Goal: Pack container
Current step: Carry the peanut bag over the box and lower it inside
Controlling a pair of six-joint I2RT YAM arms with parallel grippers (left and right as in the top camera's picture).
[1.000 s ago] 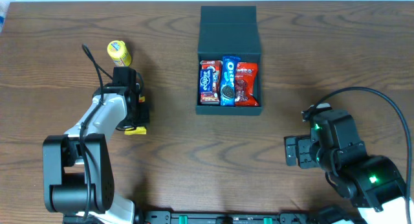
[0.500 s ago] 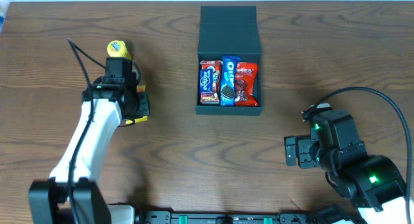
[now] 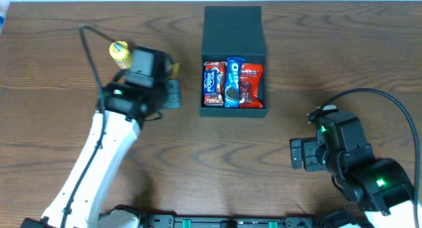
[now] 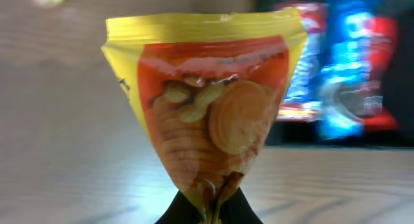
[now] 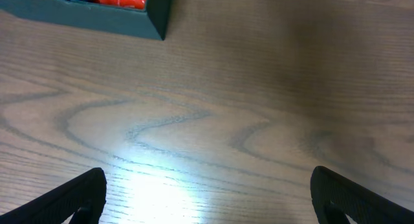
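One pkt [image 4: 213, 107] pinched, L gripper [image 4: 208, 210]; R gripper [image 5: 213, 197] wide

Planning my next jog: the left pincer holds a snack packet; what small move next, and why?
Probably carry it rightward over the open container. The left pincer is shut on the yellow packet, left of the container and not yet above it.

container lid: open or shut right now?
Open. The container has its lid folded back, and three snack packets show inside.
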